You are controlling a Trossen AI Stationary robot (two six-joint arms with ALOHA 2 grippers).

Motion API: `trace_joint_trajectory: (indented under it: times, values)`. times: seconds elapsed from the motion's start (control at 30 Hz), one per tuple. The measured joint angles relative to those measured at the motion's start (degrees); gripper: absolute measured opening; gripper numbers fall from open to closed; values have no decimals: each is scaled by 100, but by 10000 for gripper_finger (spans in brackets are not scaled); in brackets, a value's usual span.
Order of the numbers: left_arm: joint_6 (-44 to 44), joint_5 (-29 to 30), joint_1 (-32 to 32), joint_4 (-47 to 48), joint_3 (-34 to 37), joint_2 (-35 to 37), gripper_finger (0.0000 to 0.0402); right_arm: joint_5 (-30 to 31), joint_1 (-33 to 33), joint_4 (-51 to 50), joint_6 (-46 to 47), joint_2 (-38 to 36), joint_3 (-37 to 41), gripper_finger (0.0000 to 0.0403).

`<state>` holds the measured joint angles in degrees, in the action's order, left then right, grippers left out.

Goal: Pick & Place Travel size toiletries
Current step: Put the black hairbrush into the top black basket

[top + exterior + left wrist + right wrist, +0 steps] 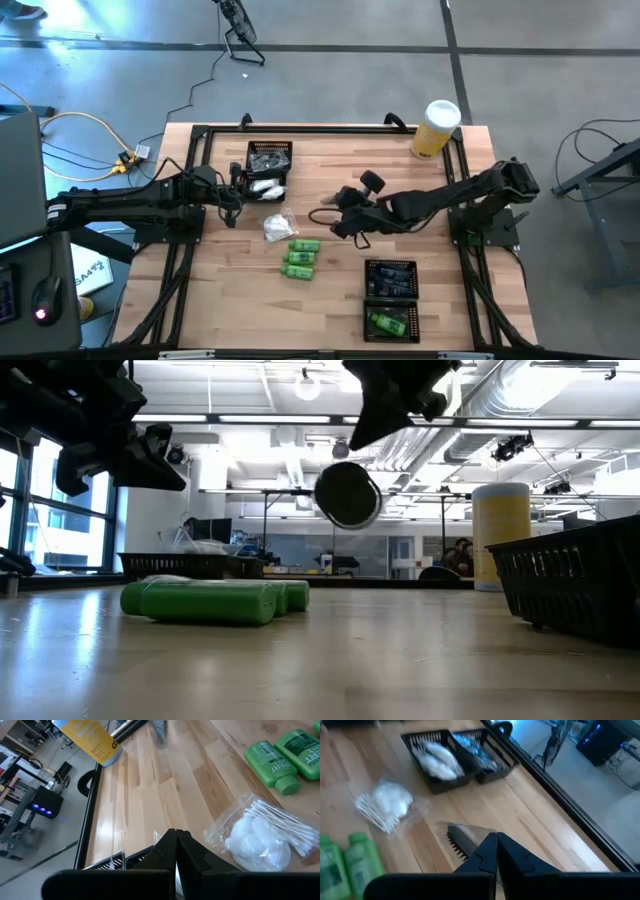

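Sorting toiletries, partly done, both my jaws pressed shut.

From above: three green bottles [301,257] and one clear packet [279,228] lie loose mid-table; my left gripper [232,207] sits by the far mesh tray [269,170], which holds a white packet, and my right gripper [338,226] reaches toward the centre, while the near mesh tray [390,298] already holds a green bottle. At table level the bottles lie flat and a dark round thing [347,494] hangs under one arm; whether it is gripped I cannot tell. My left wrist sees the packet of cotton swabs close by. My right wrist sees closed fingers with something thin and toothed at their tips. I judge four pieces remain.
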<state>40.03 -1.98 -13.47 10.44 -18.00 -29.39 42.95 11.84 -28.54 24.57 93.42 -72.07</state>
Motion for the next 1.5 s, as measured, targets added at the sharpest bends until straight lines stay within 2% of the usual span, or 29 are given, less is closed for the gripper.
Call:
trace_joint_trajectory:
  times: [0.27, 0.37, 0.53, 0.77, 1.07, 1.23, 1.5]
  values:
    - [19, -27, 0, -83, 0, 0, 12, 57, -162, 568, -463, -41, 0, 2]
    - [19, -42, 0, -299, 0, -56, 42, 49, -215, 674, -535, -41, 0, 2]
    - [-171, -60, 0, -841, 0, -175, 116, 41, -267, 800, -587, -41, 0, 2]
    - [-470, -563, 0, -1478, 0, -565, 186, -139, -300, 1488, -837, -41, 0, 2]
    - [-778, -686, 2, -2670, 0, -1538, 196, -136, -337, 2097, -972, -41, 0, 2]
    - [-806, -1015, 0, -3422, 0, -2103, 196, -132, -339, 2165, -970, -23, 0, 2]
    - [-1033, -1056, 2, -4201, -32, -2760, 196, -143, -339, 2197, -947, -8, 2, 2]
